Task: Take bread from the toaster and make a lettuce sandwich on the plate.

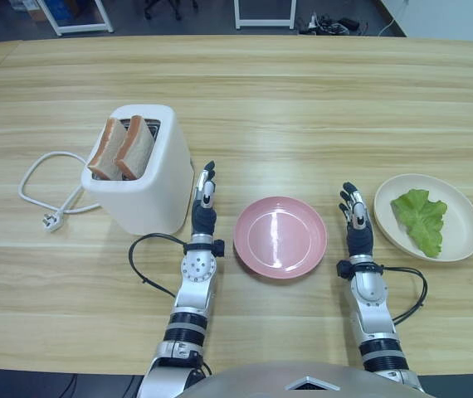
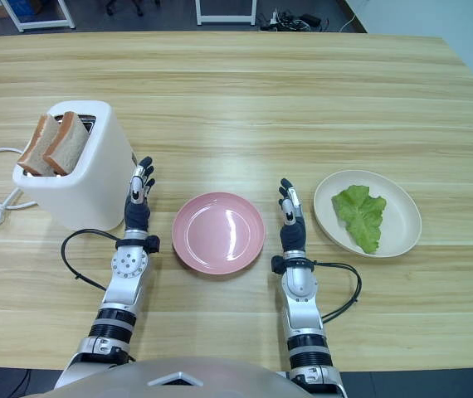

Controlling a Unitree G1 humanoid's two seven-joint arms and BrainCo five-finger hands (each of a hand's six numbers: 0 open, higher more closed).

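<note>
Two bread slices (image 1: 123, 149) stand in toaster (image 1: 141, 195) just forward-left of my left hand (image 1: 204, 209), far from right hand (image 1: 356, 219); fingers on both outstretched, empty.

You have no writing to read here. The toaster (image 1: 147, 197) shows you a plain white side. The pink plate (image 1: 280, 249) and the cream plate (image 1: 466, 239) carry no legible print, and the bench (image 1: 303, 108) shows wood grain with no label, number or sign you can make out.
</note>
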